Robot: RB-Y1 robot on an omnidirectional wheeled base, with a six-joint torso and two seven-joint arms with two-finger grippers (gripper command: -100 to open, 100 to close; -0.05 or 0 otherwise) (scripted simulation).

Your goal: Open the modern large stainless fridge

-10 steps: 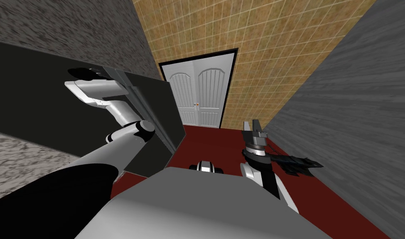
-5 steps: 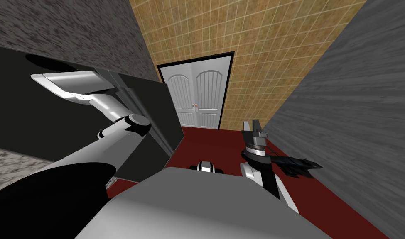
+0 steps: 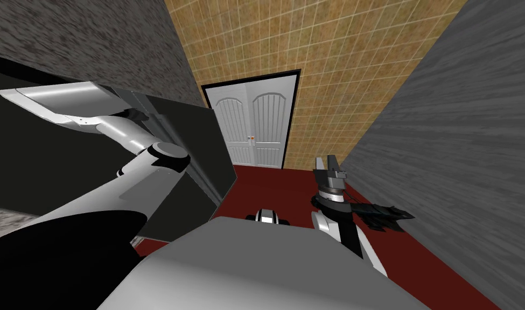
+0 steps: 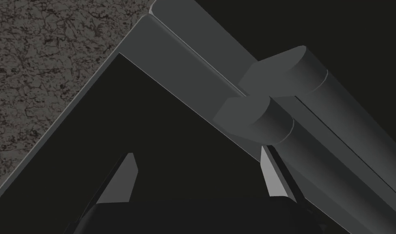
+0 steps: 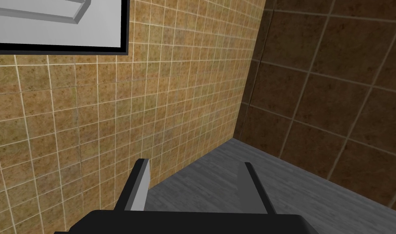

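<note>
The fridge is a tall dark body at my left, with two grey bar handles running side by side down its front. My left arm reaches up to them. In the left wrist view my left gripper is open over the dark door panel. One of its fingers lies right beside the nearer handle, just under that handle's mount. The second handle runs parallel beyond it. My right gripper stands upright and open at my right, holding nothing.
A white double door closes the far end of a narrow passage with a red floor. A grey wall runs along the right. A dark jagged shape lies on the floor by my right arm.
My left forearm has swung further left and nearer the head camera, with its elbow raised. My head view has shifted slightly. The right arm has not moved.
</note>
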